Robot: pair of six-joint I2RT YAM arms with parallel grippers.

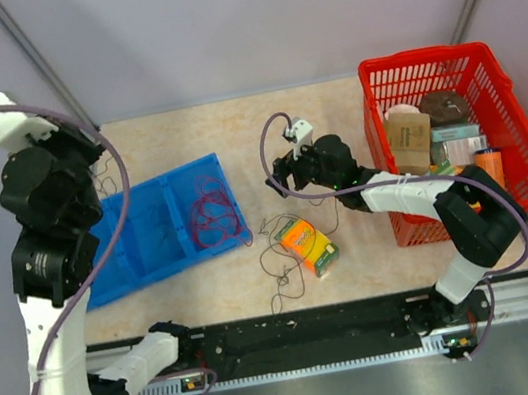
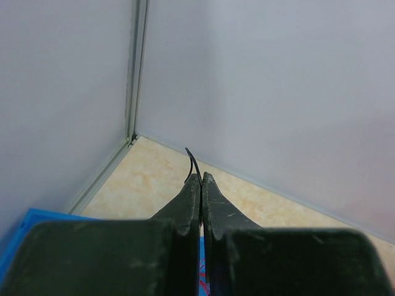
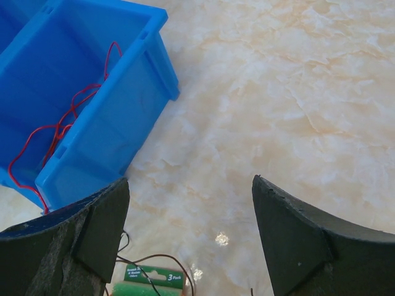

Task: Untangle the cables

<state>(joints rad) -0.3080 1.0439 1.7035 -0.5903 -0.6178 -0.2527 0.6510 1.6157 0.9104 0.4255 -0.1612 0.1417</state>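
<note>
Grey walls, marble table (image 1: 331,115): your left claw (image 2: 201,179) pinches a black cable (image 2: 192,161) up high; right claw (image 3: 191,185) gapes, empty. Next, I'd say: grab the loose tangle (image 1: 279,274), pull apart.

Blue bin (image 3: 111,123) holding red cables (image 3: 59,129), fingers (image 3: 68,246) spread wide above marbled table (image 3: 278,92), perhaps a box (image 3: 148,275) below

Grey walls (image 1: 244,18), beige marbled tabletop (image 1: 376,260)

light: bright, even | shadows: soft | glare: small spots on table (image 3: 220,238) | focus: right end effector (image 3: 190,180) slightly soft
</note>
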